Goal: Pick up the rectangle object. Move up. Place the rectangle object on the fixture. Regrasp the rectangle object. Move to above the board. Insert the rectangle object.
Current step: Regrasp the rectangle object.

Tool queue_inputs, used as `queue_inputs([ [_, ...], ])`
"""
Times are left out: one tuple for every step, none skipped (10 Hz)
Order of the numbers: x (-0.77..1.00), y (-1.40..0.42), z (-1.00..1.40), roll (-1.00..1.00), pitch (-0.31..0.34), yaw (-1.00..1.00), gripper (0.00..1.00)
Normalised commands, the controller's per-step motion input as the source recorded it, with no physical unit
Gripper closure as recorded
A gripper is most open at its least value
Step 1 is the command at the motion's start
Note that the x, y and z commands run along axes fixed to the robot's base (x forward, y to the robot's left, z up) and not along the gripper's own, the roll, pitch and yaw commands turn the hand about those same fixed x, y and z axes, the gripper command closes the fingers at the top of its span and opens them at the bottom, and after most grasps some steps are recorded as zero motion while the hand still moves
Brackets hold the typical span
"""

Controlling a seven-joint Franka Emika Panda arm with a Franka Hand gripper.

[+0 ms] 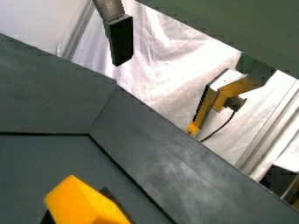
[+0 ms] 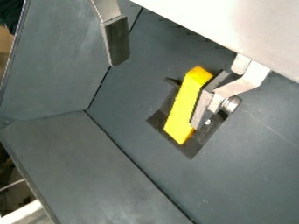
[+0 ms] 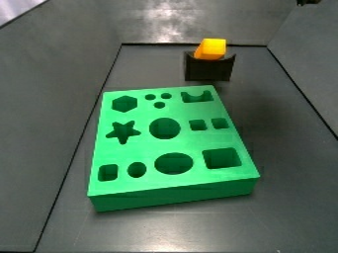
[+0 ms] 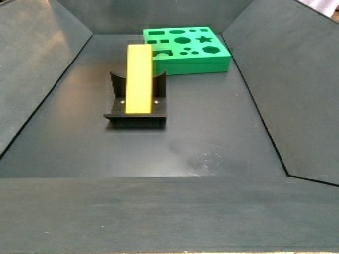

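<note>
Resting lengthwise on the fixture [image 4: 135, 107], the rectangle object [image 4: 138, 77] in a side view, long axis running away from that camera toward the board [image 4: 187, 50], far end reaching near the board's closest corner yet not clearly touching it. Seen end-on in a side view [image 3: 211, 47] as a small orange-yellow square atop the dark fixture [image 3: 209, 66], beyond the board's [image 3: 169, 148] far edge and apart from it. Lying free, nothing clamped round it. Hanging above and clear of the block, the claw [image 2: 170, 63], spread wide: a silver finger with dark pad [image 2: 114, 39] well off to one flank, the opposite finger [image 2: 216, 96] just over the block's [image 2: 186, 106] other long side in a wrist view. Showing both fingers and a yellow corner of the block [image 1: 82, 203] in a wrist view. Lying bare and dark on all sides of the fixture, the tray floor [image 4: 199, 149], with sloped walls well apart and ample open room toward the near end.
</note>
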Motion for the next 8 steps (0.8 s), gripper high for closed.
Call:
queue_inputs([
  [0.10,-0.04,-0.01,0.21,0.062,0.25,0.00],
  [0.09,-0.05,-0.01,0.19,0.024,0.23,0.00],
  [0.10,-0.05,-0.01,0.18,0.008,0.22,0.00],
  [0.04,0.04,-1.00,0.17,-0.070,0.14,0.00],
  [0.04,0.04,-1.00,0.17,-0.076,0.11,0.00],
  [0.05,0.04,-1.00,0.14,-0.106,0.07,0.00],
  [0.05,0.04,-1.00,0.11,-0.117,0.05,0.00],
  [0.06,0.03,-1.00,0.08,-0.123,0.01,0.00],
])
